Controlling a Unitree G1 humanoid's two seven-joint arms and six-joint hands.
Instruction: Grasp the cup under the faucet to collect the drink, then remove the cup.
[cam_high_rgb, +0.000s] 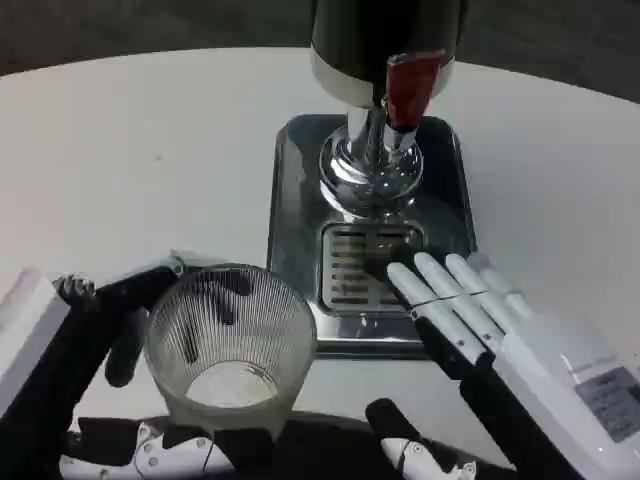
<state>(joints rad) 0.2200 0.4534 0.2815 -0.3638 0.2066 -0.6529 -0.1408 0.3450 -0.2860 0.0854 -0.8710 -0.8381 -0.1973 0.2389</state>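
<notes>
On the white table (130, 150) I see the steel tray (290, 200) under the dispenser's red-handled faucet (410, 85). My left hand (120, 330) grasps the ribbed glass cup (230, 345) just in front of the tray. My right hand (500, 330) lies released, fingers straight over the tray's grate (350, 260).

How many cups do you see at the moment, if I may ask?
1. The ribbed glass cup is held up near the front edge, left of the drip tray, with the left hand around it.
</notes>
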